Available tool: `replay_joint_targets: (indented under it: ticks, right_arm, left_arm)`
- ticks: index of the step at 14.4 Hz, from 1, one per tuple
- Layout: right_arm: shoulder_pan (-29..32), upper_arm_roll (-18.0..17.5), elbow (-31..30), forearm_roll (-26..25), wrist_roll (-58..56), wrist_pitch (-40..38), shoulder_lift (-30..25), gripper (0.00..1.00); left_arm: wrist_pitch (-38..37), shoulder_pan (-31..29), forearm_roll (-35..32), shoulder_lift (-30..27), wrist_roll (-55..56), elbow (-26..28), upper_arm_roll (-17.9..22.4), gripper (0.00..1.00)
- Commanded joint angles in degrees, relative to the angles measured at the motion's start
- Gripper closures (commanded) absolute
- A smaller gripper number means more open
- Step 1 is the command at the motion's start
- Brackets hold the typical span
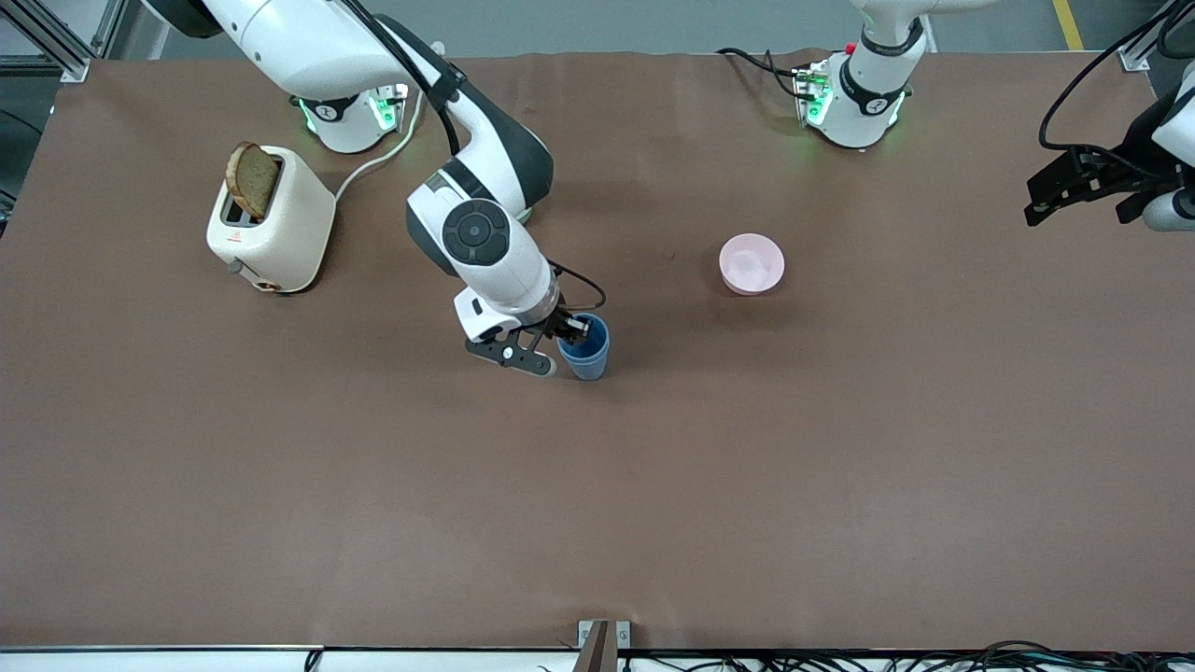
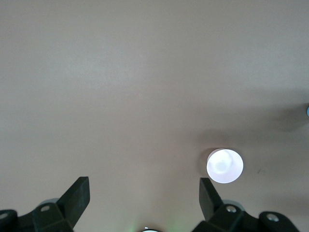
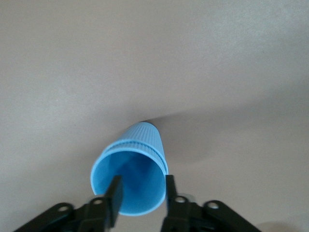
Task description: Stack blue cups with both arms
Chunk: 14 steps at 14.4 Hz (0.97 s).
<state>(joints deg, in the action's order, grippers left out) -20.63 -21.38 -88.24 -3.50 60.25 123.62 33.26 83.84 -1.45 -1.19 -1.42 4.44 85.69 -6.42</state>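
Note:
The two blue cups (image 1: 586,355) stand nested as one stack on the table, about midway along it. In the right wrist view the stack (image 3: 140,140) shows two rims close together. My right gripper (image 1: 571,329) is at the stack's rim. In the right wrist view the right gripper (image 3: 142,186) is open, with one finger inside the top cup and the other outside its wall. My left gripper (image 1: 1034,201) waits in the air over the left arm's end of the table. In the left wrist view the left gripper (image 2: 143,186) is open wide and empty.
A pink bowl (image 1: 752,264) sits beside the stack toward the left arm's end, a little farther from the front camera; it also shows in the left wrist view (image 2: 224,166). A cream toaster (image 1: 271,233) with a bread slice (image 1: 252,179) stands toward the right arm's end.

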Motion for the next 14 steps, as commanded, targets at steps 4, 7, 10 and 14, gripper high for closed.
replay_joint_targets:
  ticks: [4,7,10,14]
  right_arm:
    - [2.16,0.11,0.0,-3.25,0.93,-4.69,-5.9,0.0]
    - [10.75,-0.16,0.0,-7.83,-3.26,-13.55,-15.56,0.0]
    - [21.9,-0.33,-0.09,-8.63,-18.35,-21.9,-22.34,0.0]
    - [21.18,11.65,-1.05,-7.41,-33.93,-28.6,-29.38,0.0]
  left_arm:
    - [1.15,-0.39,0.23,-0.96,-0.31,0.89,0.0,0.0]
    - [1.15,-0.48,0.23,-0.96,-0.4,0.97,0.09,0.0]
    - [1.15,-0.48,0.4,-0.87,-0.4,0.97,0.09,0.0]
    - [1.15,-0.48,0.32,-0.6,-1.01,0.62,0.18,0.0]
